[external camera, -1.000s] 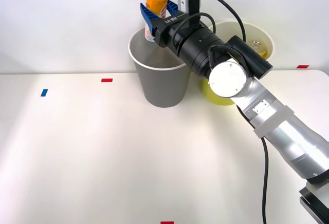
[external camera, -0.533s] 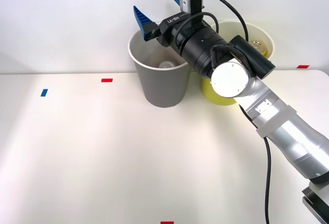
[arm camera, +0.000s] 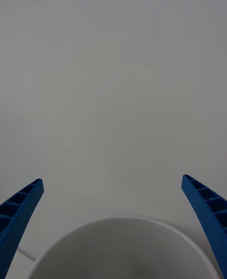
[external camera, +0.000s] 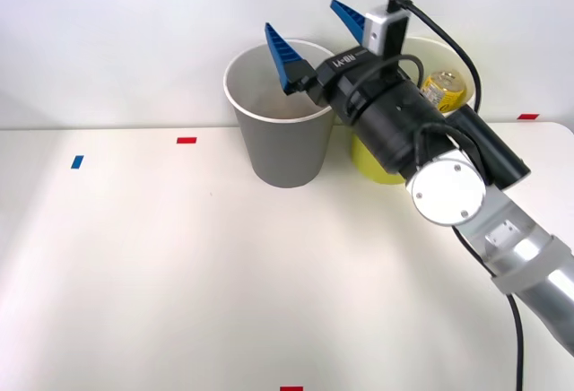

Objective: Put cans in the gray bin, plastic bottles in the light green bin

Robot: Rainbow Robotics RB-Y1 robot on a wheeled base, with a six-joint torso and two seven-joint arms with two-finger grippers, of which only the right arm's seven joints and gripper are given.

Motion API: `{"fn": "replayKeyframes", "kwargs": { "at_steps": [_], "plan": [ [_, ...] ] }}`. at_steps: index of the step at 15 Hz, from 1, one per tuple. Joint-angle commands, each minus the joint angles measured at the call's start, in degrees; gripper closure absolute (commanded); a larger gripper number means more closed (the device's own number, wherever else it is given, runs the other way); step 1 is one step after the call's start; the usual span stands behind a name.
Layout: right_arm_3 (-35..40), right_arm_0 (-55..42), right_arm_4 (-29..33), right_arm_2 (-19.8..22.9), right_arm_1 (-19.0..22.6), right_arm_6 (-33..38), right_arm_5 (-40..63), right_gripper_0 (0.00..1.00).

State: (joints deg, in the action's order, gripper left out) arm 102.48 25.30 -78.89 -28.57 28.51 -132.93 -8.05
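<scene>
Right gripper (external camera: 316, 25) hangs over the round gray cup-shaped bin (external camera: 285, 144) on the white surface (external camera: 179, 265), jaws spread wide, nothing in them.

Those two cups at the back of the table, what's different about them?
The gray bin is gray outside; the light green bin is yellow-green. The gray bin stands to the robot's left, the green one to its right, largely behind the arm. A yellowish object shows inside the green bin. Both are tapered and white-rimmed.

Matt gray bin (external camera: 280, 144), ribbed plastic jaws
</scene>
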Motion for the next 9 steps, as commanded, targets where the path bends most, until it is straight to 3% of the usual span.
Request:
{"fn": "replayKeyframes", "kwargs": {
  "at_steps": [1, 5, 9],
  "plan": [
    [7.6, -9.3, -0.2, 0.0, 3.0, 0.1, -5.6, 0.00],
    [14.5, -21.3, 1.7, 0.0, 9.1, 0.2, -12.1, 0.00],
    [15.6, -27.9, 5.4, 0.0, 12.4, 0.3, -16.7, 0.00]
  ]
}}
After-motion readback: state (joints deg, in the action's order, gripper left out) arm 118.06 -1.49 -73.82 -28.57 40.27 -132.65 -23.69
